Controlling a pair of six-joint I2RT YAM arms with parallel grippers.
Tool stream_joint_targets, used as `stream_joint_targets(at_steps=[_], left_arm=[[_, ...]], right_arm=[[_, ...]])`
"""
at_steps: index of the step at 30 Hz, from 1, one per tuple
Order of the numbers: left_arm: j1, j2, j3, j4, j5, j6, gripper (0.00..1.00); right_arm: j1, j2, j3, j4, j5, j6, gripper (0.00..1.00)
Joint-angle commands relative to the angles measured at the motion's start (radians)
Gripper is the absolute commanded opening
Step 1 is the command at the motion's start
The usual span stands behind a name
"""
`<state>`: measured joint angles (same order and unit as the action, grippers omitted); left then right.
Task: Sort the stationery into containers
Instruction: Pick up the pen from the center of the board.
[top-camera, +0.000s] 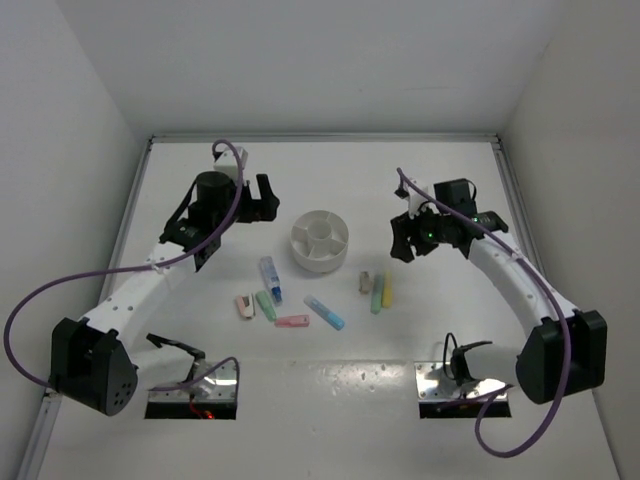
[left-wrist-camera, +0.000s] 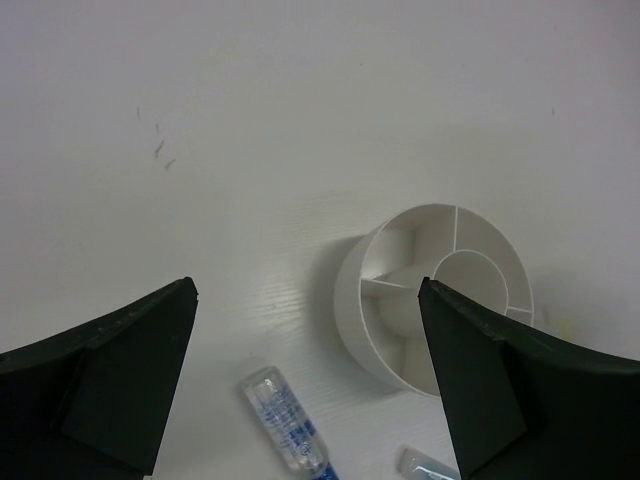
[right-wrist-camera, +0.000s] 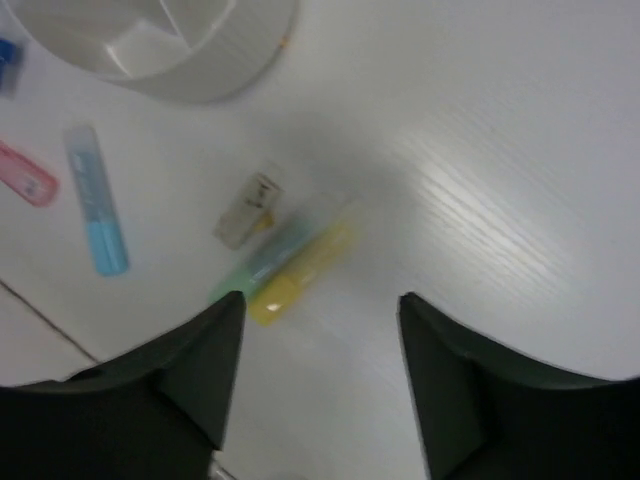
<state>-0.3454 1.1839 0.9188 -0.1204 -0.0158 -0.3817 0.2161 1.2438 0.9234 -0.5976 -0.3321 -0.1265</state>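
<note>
Left claw (top-camera: 267, 198) stood spread to its widest and gripped nothing. Right claw (top-camera: 401, 240) had its jaws parted too and likewise held nothing. I saw both hanging above the worktop (top-camera: 330, 400), clear of every piece.

The stationery, eight pieces by my count, lay flat on the worktop in a loose row on the near side of the tub (top-camera: 318, 262). From left to right:
- A pink piece (top-camera: 245, 305) and a green piece (top-camera: 266, 305) lay side by side.
- A white-blue piece (top-camera: 269, 279) lay just behind them.
- Next came a flat pink piece (top-camera: 292, 322) and a light blue piece (top-camera: 324, 312).
- Set apart from these lay a beige piece (top-camera: 366, 282), a second green piece (top-camera: 377, 294) and a yellow piece (top-camera: 388, 290), the last two pressed together lengthwise.

The tub, round, white and low, with a centre cup and radial dividers, sat between the two claws.

In my left wrist view the tub's wall (left-wrist-camera: 350, 300) stood just beyond the white-blue piece (left-wrist-camera: 285, 420). My right wrist view was somewhat blurred. It showed the yellow piece (right-wrist-camera: 300, 268) just ahead of the right claw (right-wrist-camera: 320, 300), with the beige piece (right-wrist-camera: 248, 210) beyond it.

The left arm (top-camera: 150, 275) and right arm (top-camera: 510, 275) reached in from the near corners.
</note>
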Motion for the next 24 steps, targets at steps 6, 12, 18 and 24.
stream_joint_targets(at_steps=[6,12,18,24], left_arm=[[-0.006,-0.021,0.018,0.01,-0.012,0.02,1.0],[-0.006,-0.021,0.018,0.01,-0.003,0.02,1.0],[-0.006,-0.03,0.018,0.01,-0.012,0.029,1.0],[-0.006,-0.03,0.018,0.01,-0.003,0.029,1.0]], right_arm=[[0.014,0.049,-0.008,-0.079,-0.001,0.163,0.08],[0.034,0.124,-0.04,-0.058,-0.005,0.235,0.23],[0.054,0.296,-0.003,-0.06,0.016,0.257,0.32],[0.072,0.397,0.026,-0.028,0.074,0.257,0.38]])
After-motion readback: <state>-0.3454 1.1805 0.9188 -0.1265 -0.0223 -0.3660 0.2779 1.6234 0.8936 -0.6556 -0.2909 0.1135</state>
